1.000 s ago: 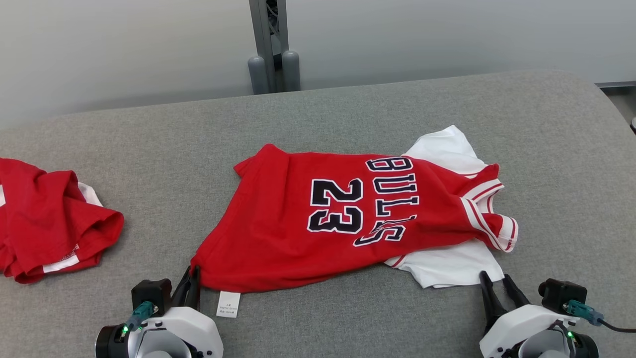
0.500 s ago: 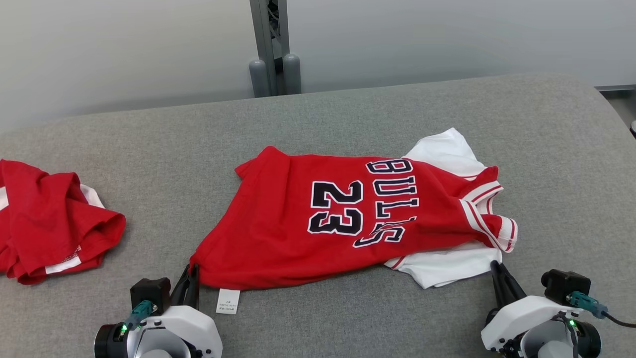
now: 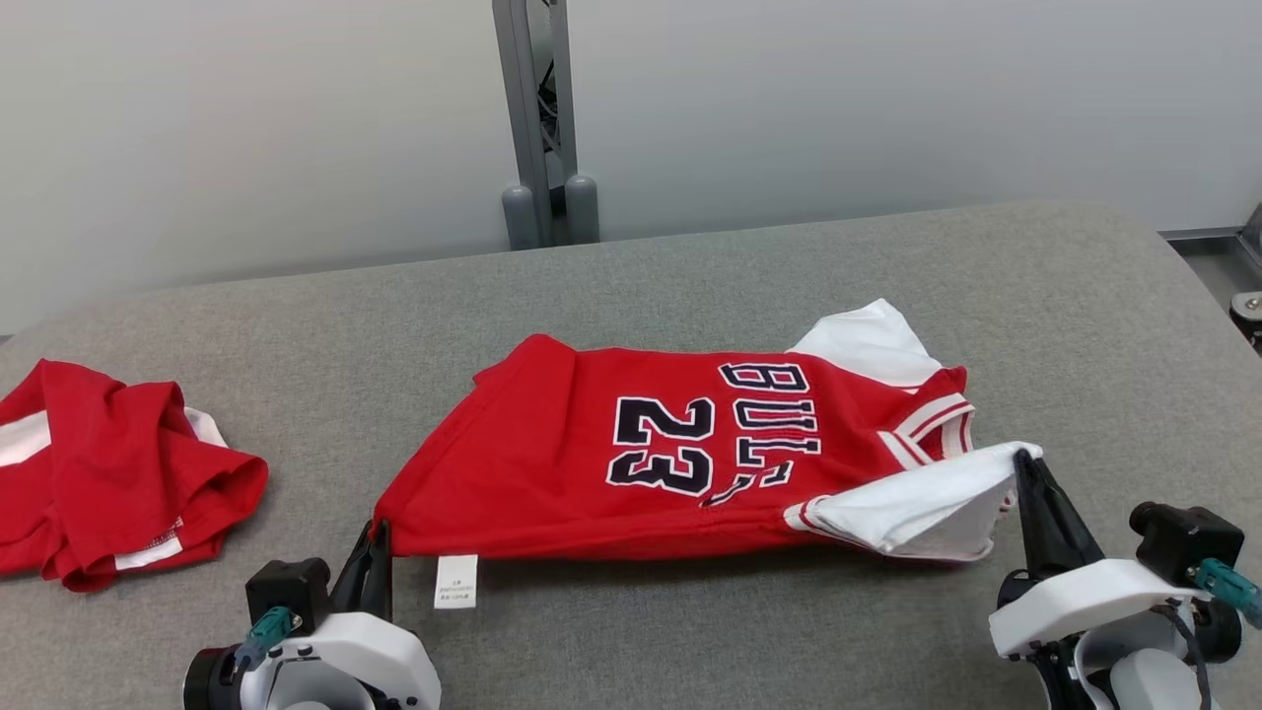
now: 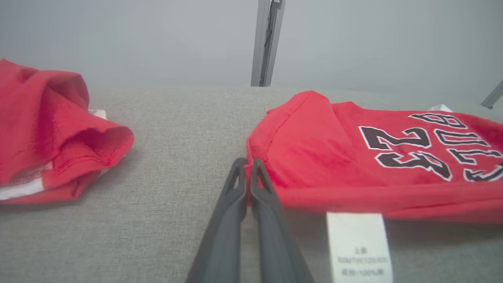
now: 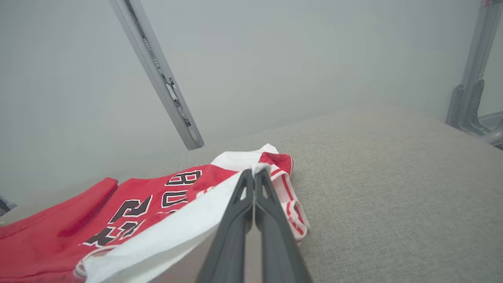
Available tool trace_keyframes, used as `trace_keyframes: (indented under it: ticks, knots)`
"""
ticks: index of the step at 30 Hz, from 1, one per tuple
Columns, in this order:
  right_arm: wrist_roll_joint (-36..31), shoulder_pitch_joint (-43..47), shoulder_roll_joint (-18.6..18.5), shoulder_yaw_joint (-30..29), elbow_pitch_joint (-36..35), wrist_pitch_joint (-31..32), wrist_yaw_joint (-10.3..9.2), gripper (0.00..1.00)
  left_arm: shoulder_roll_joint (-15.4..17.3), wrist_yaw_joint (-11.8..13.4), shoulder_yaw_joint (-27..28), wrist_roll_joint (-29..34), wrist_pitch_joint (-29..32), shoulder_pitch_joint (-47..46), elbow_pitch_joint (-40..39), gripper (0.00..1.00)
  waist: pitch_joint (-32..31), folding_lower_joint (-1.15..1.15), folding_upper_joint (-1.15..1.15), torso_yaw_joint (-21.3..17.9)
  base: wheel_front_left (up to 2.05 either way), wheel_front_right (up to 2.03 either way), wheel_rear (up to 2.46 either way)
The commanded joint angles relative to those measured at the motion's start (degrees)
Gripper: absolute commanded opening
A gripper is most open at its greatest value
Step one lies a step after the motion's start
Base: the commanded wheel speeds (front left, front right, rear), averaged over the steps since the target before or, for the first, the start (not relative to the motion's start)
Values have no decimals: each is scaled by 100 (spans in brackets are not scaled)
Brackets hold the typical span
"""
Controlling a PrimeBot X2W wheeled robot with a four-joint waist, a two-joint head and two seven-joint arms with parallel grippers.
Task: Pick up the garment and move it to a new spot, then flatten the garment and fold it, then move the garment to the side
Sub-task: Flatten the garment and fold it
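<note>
The garment (image 3: 631,444) is a red jersey with white sleeves, printed "BULLS 23", spread across the middle of the grey padded table (image 3: 690,256). My left gripper (image 3: 378,535) is shut on its near left hem corner (image 4: 251,173), beside a white care label (image 3: 455,580). My right gripper (image 3: 1025,463) is shut on the white sleeve's edge (image 5: 255,169) and holds that side lifted off the table. The near edge of the garment hangs stretched between both grippers, with shadow under it.
A second crumpled red and white garment (image 3: 108,473) lies at the table's left edge. A grey metal post (image 3: 537,118) stands behind the table against the pale wall. Bare table lies at the far side and to the right.
My right gripper shut on the white sleeve and lifted it up and to the right. The garment's near edge has risen and pulled taut. The camera view has shifted upward.
</note>
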Motion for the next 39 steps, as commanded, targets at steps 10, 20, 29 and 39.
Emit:
trace_keyframes:
  ticks: [10, 20, 29, 39]
  knots:
    - [-238, 3, -179, -90, -1092, -8, -2, 0, 30, 5, 132, -75, -3, 1, -683, 0, -167, 0, 0, -14, 0, 0, 0]
    - [-359, -956, -709, 205, -1423, -8, -2, 0, 34, -64, 4, -121, -3, -759, -1010, 0, -319, 0, 0, 5, 0, 0, 0]
    - [-536, -2957, -1256, 836, -495, -6, -2, 0, 55, -224, 186, -436, 154, -2525, -181, 0, -517, 0, 0, -32, 0, 0, 0]
    - [-373, -4612, -1281, 1491, 750, -7, -2, 0, 29, -288, 134, -917, 141, -3713, 559, 0, -658, 0, 0, 84, 0, 0, 0]
